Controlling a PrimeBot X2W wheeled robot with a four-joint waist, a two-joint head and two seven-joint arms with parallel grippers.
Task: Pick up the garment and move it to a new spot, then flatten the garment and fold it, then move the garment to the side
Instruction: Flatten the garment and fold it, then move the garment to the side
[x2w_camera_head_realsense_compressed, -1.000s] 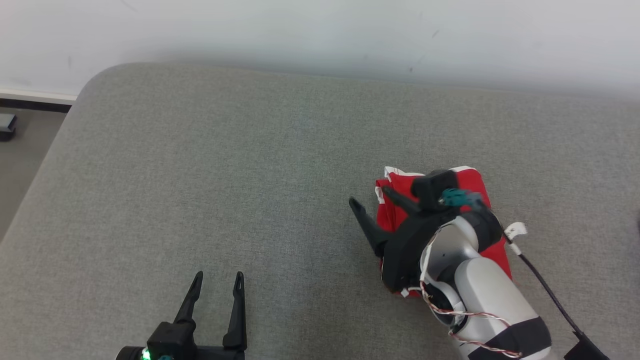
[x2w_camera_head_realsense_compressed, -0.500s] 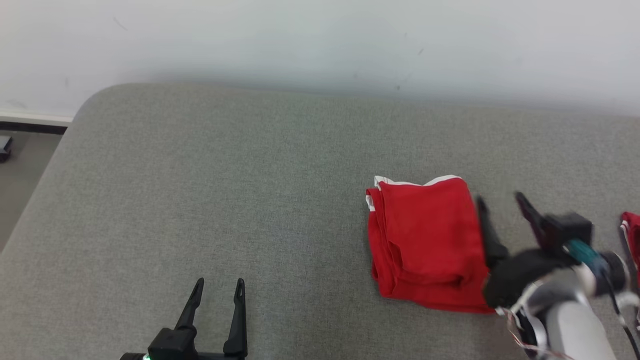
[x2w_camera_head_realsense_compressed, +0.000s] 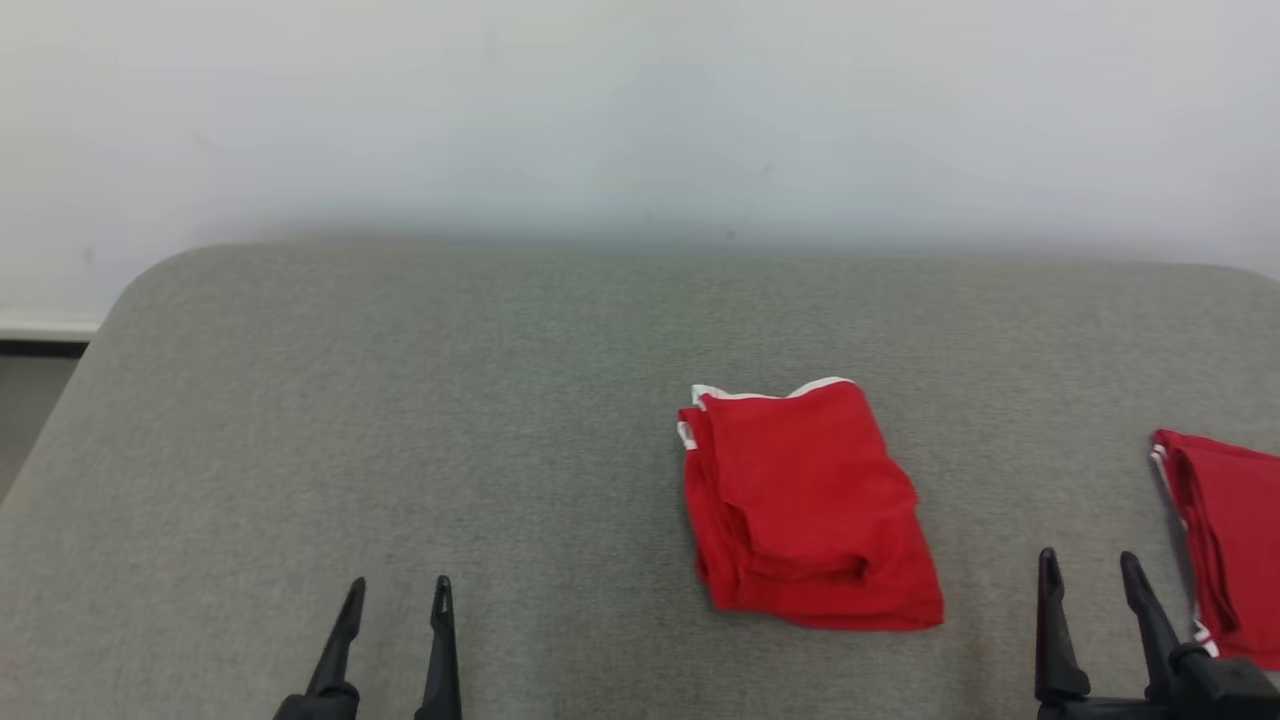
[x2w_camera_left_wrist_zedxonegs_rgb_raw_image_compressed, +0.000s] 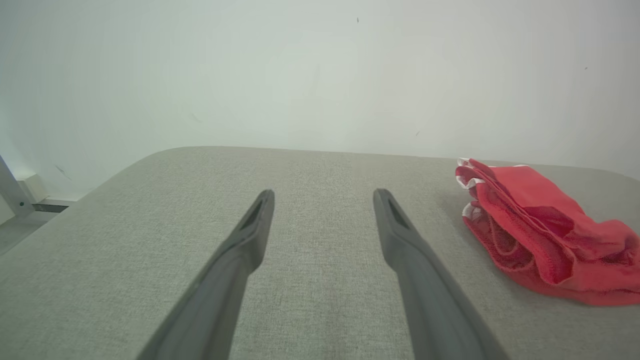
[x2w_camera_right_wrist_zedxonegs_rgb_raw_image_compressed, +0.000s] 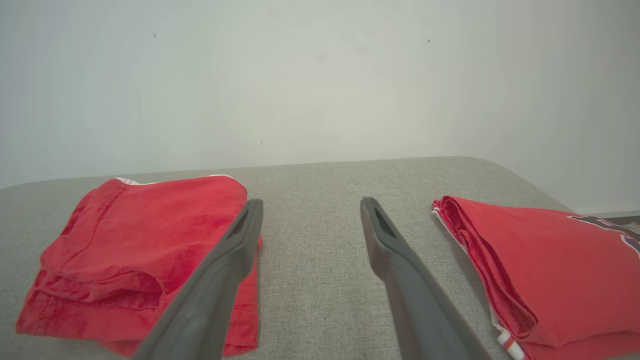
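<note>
Head view has my folded red garment (x2w_camera_head_realsense_compressed: 805, 500) lying flat a bit right of the middle of the grey fabric-topped table (x2w_camera_head_realsense_compressed: 400, 400), closer to the near edge than the far one. Both my grippers sit at the near edge with nothing in them. The left gripper (x2w_camera_head_realsense_compressed: 400, 582) has its jaws apart over bare fabric toward the near-left. The right gripper (x2w_camera_head_realsense_compressed: 1088, 556) is spread wide too, parked in the gap between the garment and a second folded red garment (x2w_camera_head_realsense_compressed: 1225, 540) over by the right edge. Neither one touches cloth.

My read: flattening and folding look done, so what's left is the last bit, shifting the bundle to the side. That calls for a grab that catches all the layers at once, probably from the near edge of the stack, or the top fold slides off and I get to redo it.

Room-wise, the left half of the table is bare out to the rounded far-left corner, so loads of space that way. The right side is tighter because of the other garment, and the wall (x2w_camera_head_realsense_compressed: 640, 100) stands just behind the far edge.
</note>
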